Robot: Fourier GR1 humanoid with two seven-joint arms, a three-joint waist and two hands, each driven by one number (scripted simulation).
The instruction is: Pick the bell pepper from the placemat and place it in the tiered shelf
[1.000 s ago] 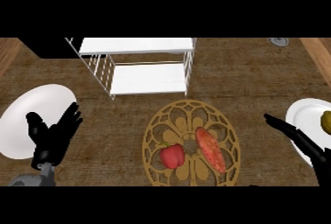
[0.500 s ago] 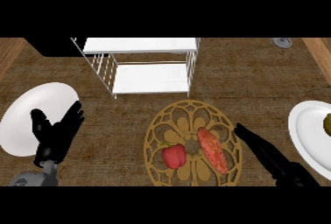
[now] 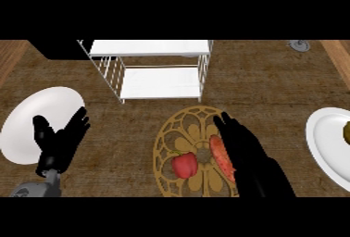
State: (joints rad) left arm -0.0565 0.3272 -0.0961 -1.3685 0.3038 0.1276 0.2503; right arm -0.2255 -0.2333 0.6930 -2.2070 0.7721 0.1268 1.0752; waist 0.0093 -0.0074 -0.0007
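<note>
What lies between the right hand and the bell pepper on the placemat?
In the head view, a long orange-red vegetable lies on the placemat between the bell pepper and the right hand.

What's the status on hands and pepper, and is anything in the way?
Right hand open above the mat, beside the pepper. Left hand open, resting. Pepper on the mat, ungrasped. Long red vegetable between hand and pepper.

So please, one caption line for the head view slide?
Right hand open over the placemat beside the bell pepper; tiered shelf behind.
</note>
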